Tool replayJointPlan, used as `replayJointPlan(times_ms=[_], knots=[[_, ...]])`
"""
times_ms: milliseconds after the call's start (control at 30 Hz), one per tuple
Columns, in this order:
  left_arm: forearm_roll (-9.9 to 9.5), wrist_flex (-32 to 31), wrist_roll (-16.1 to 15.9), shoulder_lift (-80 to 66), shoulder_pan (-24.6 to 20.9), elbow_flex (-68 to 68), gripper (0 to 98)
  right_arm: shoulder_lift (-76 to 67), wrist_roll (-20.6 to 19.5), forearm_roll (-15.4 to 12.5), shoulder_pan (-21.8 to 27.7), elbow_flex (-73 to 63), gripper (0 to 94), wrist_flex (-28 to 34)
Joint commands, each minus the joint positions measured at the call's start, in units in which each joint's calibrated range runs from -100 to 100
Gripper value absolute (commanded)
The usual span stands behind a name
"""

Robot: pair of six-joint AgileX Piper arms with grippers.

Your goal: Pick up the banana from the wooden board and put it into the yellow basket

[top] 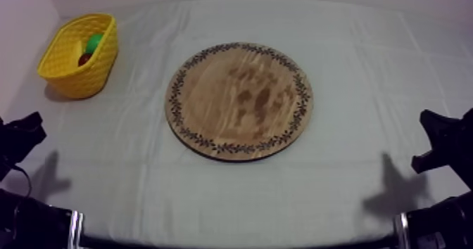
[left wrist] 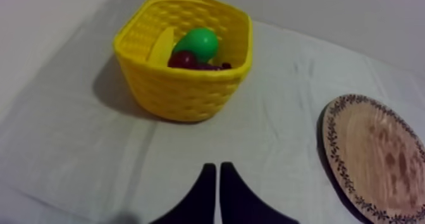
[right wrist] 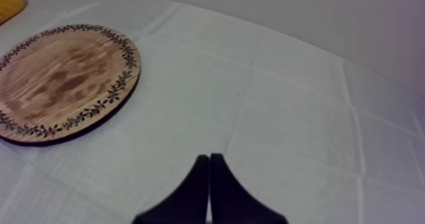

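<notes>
The round wooden board [top: 239, 100] lies bare in the middle of the table, with no fruit on it. The yellow basket [top: 88, 76] stands at the far left. Inside the basket [left wrist: 183, 90] a banana [left wrist: 163, 46] leans against the wall, beside a green pear [left wrist: 198, 43] and a small red fruit [left wrist: 182, 59]. My left gripper [left wrist: 218, 169] is shut on nothing, a stretch of cloth short of the basket. My right gripper [right wrist: 209, 158] is also shut and empty, well to the right of the board [right wrist: 63, 81]. Both arms sit low at the table's sides.
Something dark, possibly grapes [left wrist: 214, 66], lies beside the red fruit in the basket. Grey-white cloth stretches between the board [left wrist: 379, 157] and the basket. A corner of the basket [right wrist: 9, 2] shows beyond the board from the right wrist.
</notes>
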Motion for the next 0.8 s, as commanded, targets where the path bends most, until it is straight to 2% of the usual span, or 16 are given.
replayJointPlan(times_ms=[0, 100, 200, 267, 333, 533, 633, 767], knots=[[0.34, -1.0, -0.7, -1.0, 0.0, 1.5, 0.0, 0.0, 0.0, 0.0, 0.0, 0.0, 0.3, 0.0], [1.06, -4.1, -2.4, -2.8, 0.1, 3.7, 0.0, 0.0, 0.0, 0.0, 0.1, 0.0, 0.3, 0.0], [1.82, -10.0, -7.3, -4.1, -0.4, 6.0, 0.0, 0.0, 0.0, 0.0, 0.1, 0.0, 0.3, 0.0], [2.08, -13.6, -7.9, -4.9, -0.6, 7.0, 0.0, 0.0, 0.0, 0.0, 0.1, 0.0, 0.3, 0.0], [2.21, -15.3, -6.0, -5.7, -0.6, 7.5, 0.0, 0.0, 0.0, 0.0, 0.1, 0.0, 0.3, 0.0], [2.31, -16.7, 3.1, -6.9, -0.1, 7.9, 0.1, 0.0, 0.0, 0.0, 0.1, 0.0, 0.3, 0.0], [2.32, -16.8, 4.4, -7.0, 0.0, 7.9, 0.1, 0.0, 0.0, 0.0, 0.1, 0.0, 0.3, 0.0], [2.32, -16.9, 3.9, -7.1, 0.0, 7.9, 0.1, 0.0, 0.0, 0.0, 0.1, 0.0, 0.3, 0.0]])
